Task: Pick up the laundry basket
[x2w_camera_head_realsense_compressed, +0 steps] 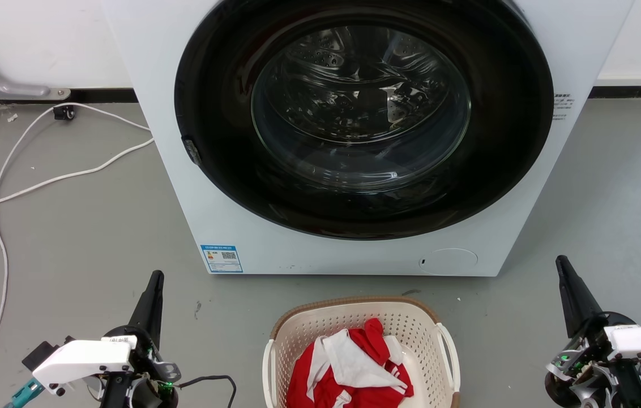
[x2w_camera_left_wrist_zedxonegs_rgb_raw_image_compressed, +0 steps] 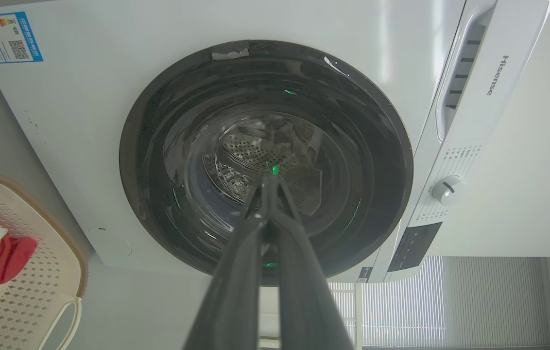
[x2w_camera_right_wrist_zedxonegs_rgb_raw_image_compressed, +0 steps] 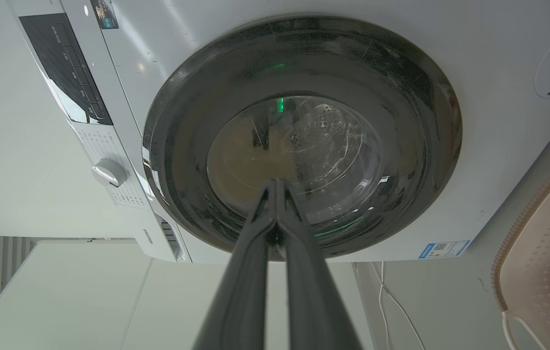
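Head view: laundry basket (x2w_camera_head_realsense_compressed: 309, 327) on the floor (x2w_camera_head_realsense_compressed: 71, 243) before the washing machine (x2w_camera_head_realsense_compressed: 184, 187), red-and-white clothes (x2w_camera_head_realsense_compressed: 354, 368) inside; left tool (x2w_camera_head_realsense_compressed: 155, 279) and right tool (x2w_camera_head_realsense_compressed: 563, 263) closed, empty, well apart either side; nothing gripped yet; reaching, grasping, lifting all left.

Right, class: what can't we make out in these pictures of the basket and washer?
Laundry basket: near end cut off by head view's bottom edge.
Its floor: hidden under red and white clothes, head view.
Blue label: print too small, head view.
Washing machine: top cut off by head view's top edge.
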